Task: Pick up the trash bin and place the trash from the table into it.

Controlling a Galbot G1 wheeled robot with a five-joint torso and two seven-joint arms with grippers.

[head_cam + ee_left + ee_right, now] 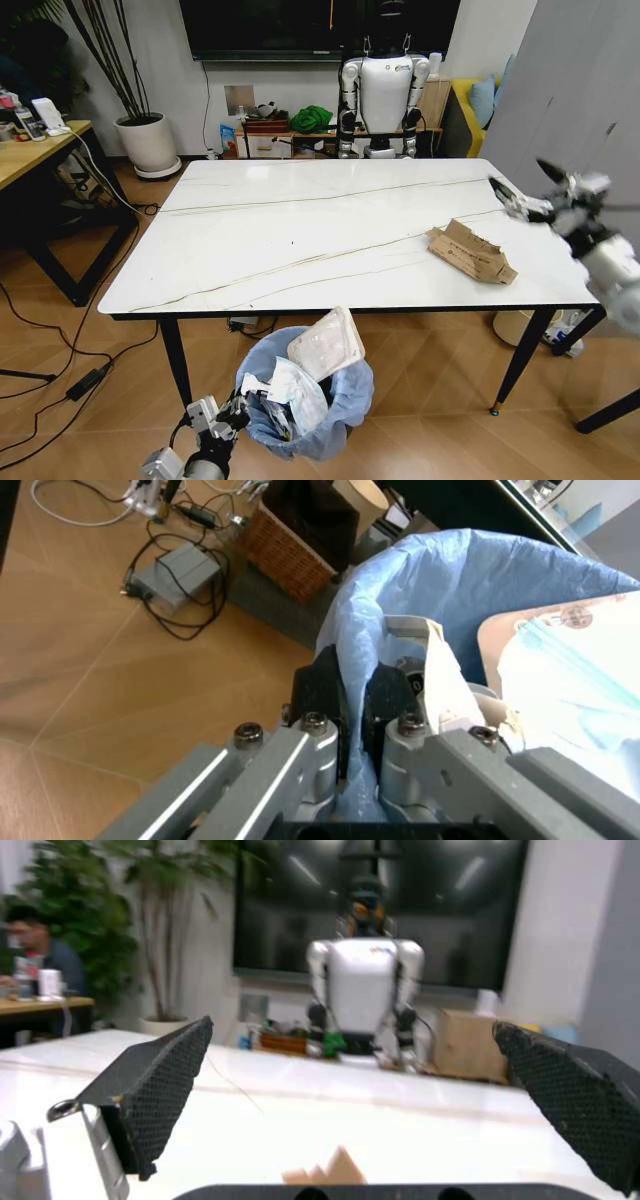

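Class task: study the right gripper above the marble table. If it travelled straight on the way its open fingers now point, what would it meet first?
Probably nothing soon. The right gripper, jaws wide open, points level across the table, passing above the torn cardboard. Far beyond stands a white humanoid robot, though depth is uncertain.

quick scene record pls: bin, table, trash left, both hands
bin: blue-lined bin on the floor at the table's near edge, stuffed with paper and packets
table: white marble table
trash left: torn cardboard near the table's right end
left hand: left hand shut on the bin rim, liner pinched between its fingers
right hand: right hand open, above the table's right edge, beyond the cardboard
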